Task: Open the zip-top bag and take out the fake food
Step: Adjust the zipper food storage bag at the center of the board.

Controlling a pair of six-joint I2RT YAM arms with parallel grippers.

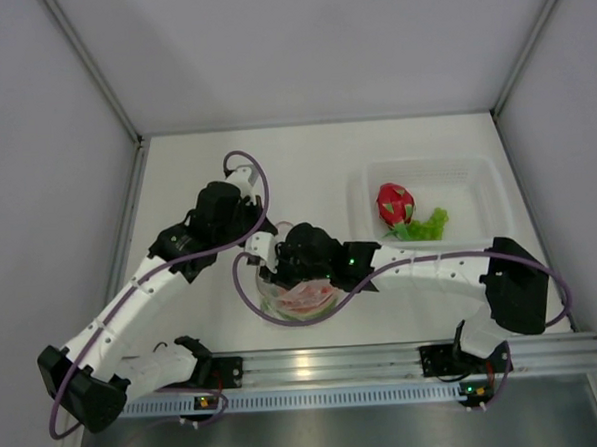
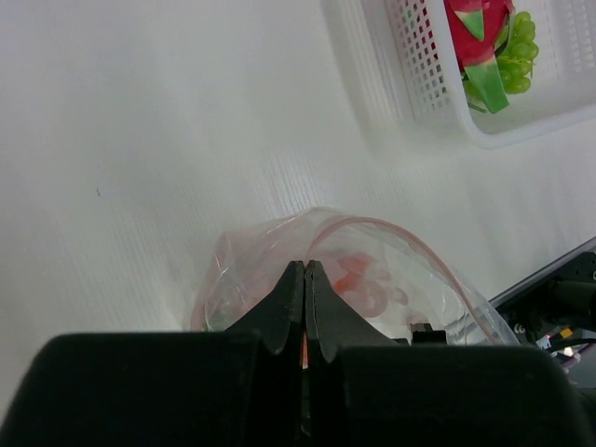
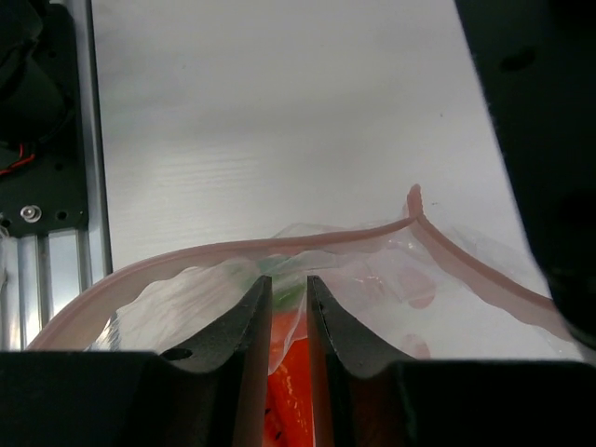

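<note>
**Finding.** The zip-top bag (image 1: 301, 305) lies on the table (image 1: 275, 165) just ahead of the arm bases, its zip strip (image 3: 279, 244) looped open.

**Left gripper** (image 2: 304, 270): at the bag's 11 o'clock overhead, pinched tight on the bag's wall.

**Right gripper** (image 3: 288, 284): inside the mouth, jaws narrow, with the melon slice (image 3: 289, 391) directly between them. Whether this is a grip or mere contact cannot be told.

**Relation.** Overhead, the slice's long axis runs roughly 9 to 3 o'clock. The right arm is nearer.

**Basket** (image 1: 362, 185): at the bag's 2 o'clock, well apart, holding a dragon fruit (image 1: 395, 202) and green grapes (image 1: 431, 225).

**Judgement.** Lift the slice out through the mouth, then carry it toward 2 o'clock.
</note>
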